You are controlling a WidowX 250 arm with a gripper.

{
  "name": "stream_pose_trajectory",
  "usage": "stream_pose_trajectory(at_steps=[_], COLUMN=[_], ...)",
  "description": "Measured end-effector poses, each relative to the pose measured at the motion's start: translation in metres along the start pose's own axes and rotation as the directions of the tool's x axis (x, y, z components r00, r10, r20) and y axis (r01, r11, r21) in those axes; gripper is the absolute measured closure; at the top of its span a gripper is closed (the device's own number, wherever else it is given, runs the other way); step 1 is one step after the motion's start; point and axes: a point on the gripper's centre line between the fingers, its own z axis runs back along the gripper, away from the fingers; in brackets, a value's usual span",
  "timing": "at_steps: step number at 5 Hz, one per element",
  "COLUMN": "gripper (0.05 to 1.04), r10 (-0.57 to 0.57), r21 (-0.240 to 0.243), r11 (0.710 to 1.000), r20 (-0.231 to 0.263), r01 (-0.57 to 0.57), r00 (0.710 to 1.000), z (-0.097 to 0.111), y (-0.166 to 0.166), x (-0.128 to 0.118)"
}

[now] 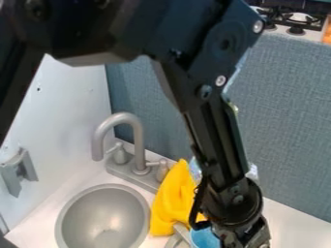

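Black metal gripper point(244, 237): hung near right, beside crumpled yellow cloth point(171, 199); couldn't tell whether gripping, nor work done or left.

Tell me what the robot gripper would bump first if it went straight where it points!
The gripper points down, so probably the white counter, though it might brush the blue thing beside it first; depth is hard to judge.

One camera view, close in, looking down at a slant on the corner of the surface point(289, 218).
It faces the blue-grey panel point(284, 101), with the sink basin point(97, 213) at seven o'clock and the stove point(311, 32) farther off at one; the arm point(194, 68) crosses near the lens from eleven toward five.
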Motion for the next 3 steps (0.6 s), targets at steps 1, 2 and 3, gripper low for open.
stream_pose_trajectory(at_steps=[1,2,3], gripper=[0.547,0.547,0.547], r10=[0.029,0.087,0.217], r21=[-0.005,-0.023,-0.002], r11=[1.0,0.996,0.976], r20=[-0.016,-0.011,0.0], r01=[-0.029,-0.087,-0.217], r00=[0.999,0.996,0.976], z=[0.001,0.027,0.045], y=[0.006,0.013,0.037], x=[-0.008,-0.02,-0.031])
